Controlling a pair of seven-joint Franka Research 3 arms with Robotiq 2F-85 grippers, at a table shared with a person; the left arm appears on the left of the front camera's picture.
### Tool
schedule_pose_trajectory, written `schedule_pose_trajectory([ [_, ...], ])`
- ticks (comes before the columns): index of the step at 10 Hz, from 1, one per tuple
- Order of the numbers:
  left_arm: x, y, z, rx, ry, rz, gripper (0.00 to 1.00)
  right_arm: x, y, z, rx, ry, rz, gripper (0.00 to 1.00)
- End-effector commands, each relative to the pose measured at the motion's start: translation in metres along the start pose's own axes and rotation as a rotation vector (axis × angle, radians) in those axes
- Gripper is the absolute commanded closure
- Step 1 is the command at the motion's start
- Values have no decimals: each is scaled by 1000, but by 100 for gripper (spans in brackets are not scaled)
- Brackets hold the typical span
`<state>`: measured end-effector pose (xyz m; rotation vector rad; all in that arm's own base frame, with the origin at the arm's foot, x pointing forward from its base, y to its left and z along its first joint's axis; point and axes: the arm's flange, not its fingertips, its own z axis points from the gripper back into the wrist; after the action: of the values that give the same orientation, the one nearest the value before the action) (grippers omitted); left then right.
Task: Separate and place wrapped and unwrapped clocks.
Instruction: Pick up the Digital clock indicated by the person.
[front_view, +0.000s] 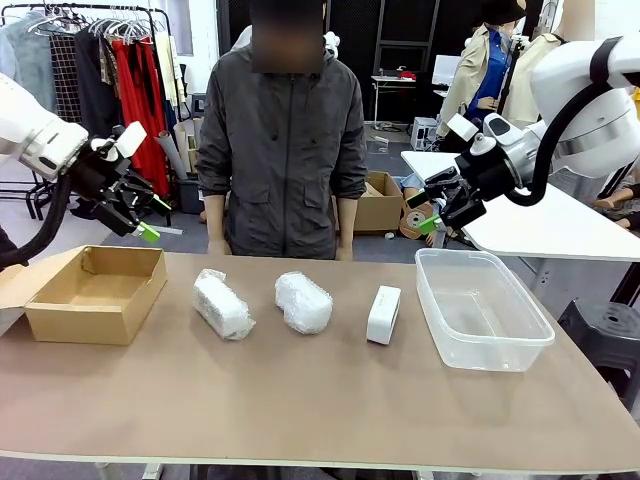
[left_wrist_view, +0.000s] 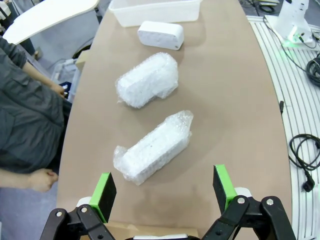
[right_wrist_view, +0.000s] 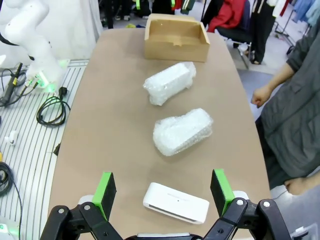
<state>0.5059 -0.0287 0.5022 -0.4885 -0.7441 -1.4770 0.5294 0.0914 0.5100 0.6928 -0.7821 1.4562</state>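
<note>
Left claw (left_wrist_view: 165, 190): fingers spread fully wide, holding nothing, raised clear of the desk (front_view: 300, 400).
Right claw (right_wrist_view: 163, 191): fingers also spread fully wide and holding nothing, raised clear of the desk.
Blocky bundle (left_wrist_view: 155, 147): the bubble-wrapped clock closest ahead of the left claw. It lies flat on the desk, in line with the gap between the fingers and touching neither.
Rounded bundle (left_wrist_view: 148, 80): lies on the desk beyond the blocky bundle as seen from the left claw, apart from it. From the right claw it is the second thing out.
Bare clock (right_wrist_view: 176, 202): a white slab standing on its long edge, directly under the right claw's open fingers and farthest of the three from the left claw.
Cardboard box (front_view: 95, 320): open, below and beside the left claw, and at the far end of the row as seen from the right claw.
Clear tub (front_view: 430, 300): below the right claw, just beside the bare clock, with nothing seen inside.
Person (front_view: 283, 150): stands at the desk's far side between the two claws, arms hanging down.
</note>
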Motion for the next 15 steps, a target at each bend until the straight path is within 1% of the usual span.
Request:
schedule_pose_trajectory([
  [1,0,0,2,-4,-8,0,0,-1,0,1,7,5,2,0],
  [15,0,0,2,-4,-8,0,0,-1,0,1,7,5,2,0],
])
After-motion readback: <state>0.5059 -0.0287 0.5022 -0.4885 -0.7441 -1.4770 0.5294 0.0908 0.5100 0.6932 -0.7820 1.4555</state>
